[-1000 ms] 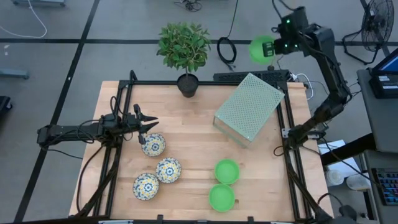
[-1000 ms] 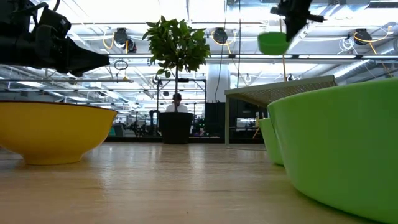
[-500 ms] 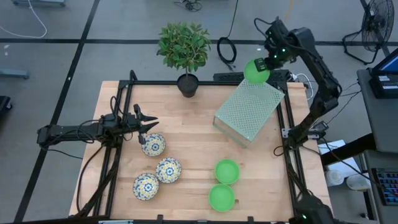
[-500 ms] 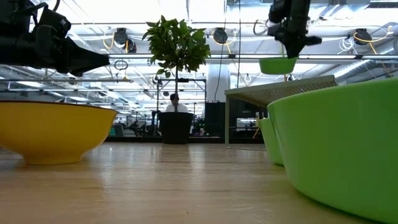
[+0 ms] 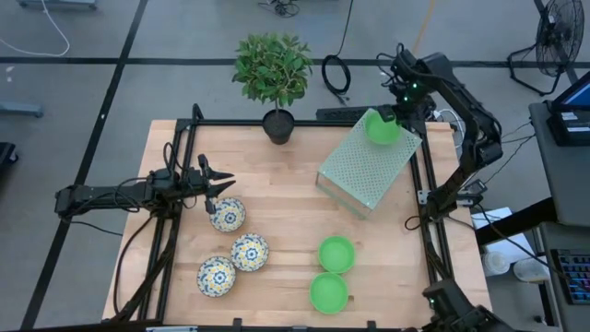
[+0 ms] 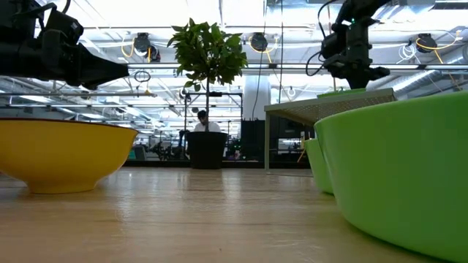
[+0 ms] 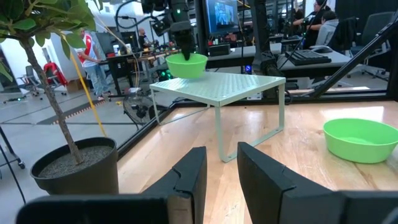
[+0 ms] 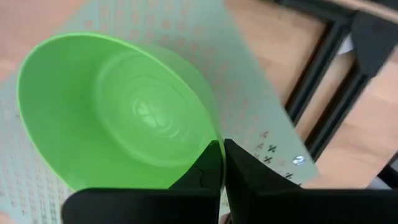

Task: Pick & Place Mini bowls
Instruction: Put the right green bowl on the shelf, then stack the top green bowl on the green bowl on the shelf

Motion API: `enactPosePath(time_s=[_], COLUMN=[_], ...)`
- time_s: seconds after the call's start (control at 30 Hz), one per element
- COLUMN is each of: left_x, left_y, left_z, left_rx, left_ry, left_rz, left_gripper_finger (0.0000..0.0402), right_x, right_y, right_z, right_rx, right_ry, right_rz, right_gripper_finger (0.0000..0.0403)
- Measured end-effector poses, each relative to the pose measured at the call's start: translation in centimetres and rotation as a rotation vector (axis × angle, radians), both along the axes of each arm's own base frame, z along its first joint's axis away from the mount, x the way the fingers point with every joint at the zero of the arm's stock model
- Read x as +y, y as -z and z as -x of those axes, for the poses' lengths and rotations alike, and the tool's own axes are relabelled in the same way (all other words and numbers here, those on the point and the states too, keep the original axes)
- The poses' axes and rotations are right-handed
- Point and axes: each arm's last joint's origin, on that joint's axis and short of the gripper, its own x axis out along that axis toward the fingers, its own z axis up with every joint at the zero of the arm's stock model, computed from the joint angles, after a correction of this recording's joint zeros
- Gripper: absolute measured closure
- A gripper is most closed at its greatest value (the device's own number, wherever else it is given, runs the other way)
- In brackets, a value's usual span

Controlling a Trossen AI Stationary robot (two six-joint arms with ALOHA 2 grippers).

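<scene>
My right gripper [image 5: 395, 109] is shut on a plain green mini bowl [image 5: 381, 128] at the far corner of the pale green perforated rack [image 5: 367, 161]. The bowl stands mouth up at the rack's top [image 7: 217, 84]. Whether it rests there I cannot tell. Two more green bowls [image 5: 336, 254] [image 5: 328, 292] sit on the table near the front. Three white floral bowls [image 5: 227, 214] [image 5: 250, 251] [image 5: 217, 276] sit at the left. My left gripper [image 5: 221, 189] waits open and level just beyond the farthest floral bowl, touching nothing. My right gripper pinches the green bowl's rim [image 8: 210, 147] on its far right side, one finger [image 8: 205, 168] inside the bowl and one outside. The fingers come from above, pointing down. The bowl stays upright and about level below them, over the rack's far corner.
A potted plant in a black pot [image 5: 279, 124] stands at the table's far edge, left of the rack. A black frame [image 5: 426, 184] runs along the table's edges. Bare wood [image 5: 286, 203] lies between the rack and the floral bowls.
My right gripper has come down and toward the near edge from high beyond the table's far right corner. It has tipped over until it points down. The green bowl went with it, from tilted in the air to upright at the rack's top.
</scene>
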Motion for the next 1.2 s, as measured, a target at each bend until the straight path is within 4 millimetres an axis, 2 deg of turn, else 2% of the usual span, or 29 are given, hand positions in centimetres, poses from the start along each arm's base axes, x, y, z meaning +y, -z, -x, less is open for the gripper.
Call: enactPosePath(time_s=[0.13, 0.63, 0.93, 1.2], left_x=[0.0, 0.0, 0.0, 0.0], left_y=[0.0, 0.0, 0.0, 0.0], left_z=[0.0, 0.0, 0.0, 0.0], left_rx=[0.0, 0.0, 0.0, 0.0], left_ry=[0.001, 0.0, 0.0, 0.0], left_rz=[0.0, 0.0, 0.0, 0.0], left_gripper_finger=[0.0309, 0.0309, 0.0309, 0.0309], right_x=[0.0, 0.0, 0.0, 0.3], right_y=[0.5, 0.5, 0.5, -1.6], right_z=[0.0, 0.0, 0.0, 0.1], right_rx=[0.01, 0.01, 0.014, -0.029], right_ry=[-0.009, -0.003, 0.01, 0.004], right_rz=[-0.009, -0.009, -0.009, 0.068], right_gripper_finger=[0.0403, 0.0387, 0.0353, 0.0314])
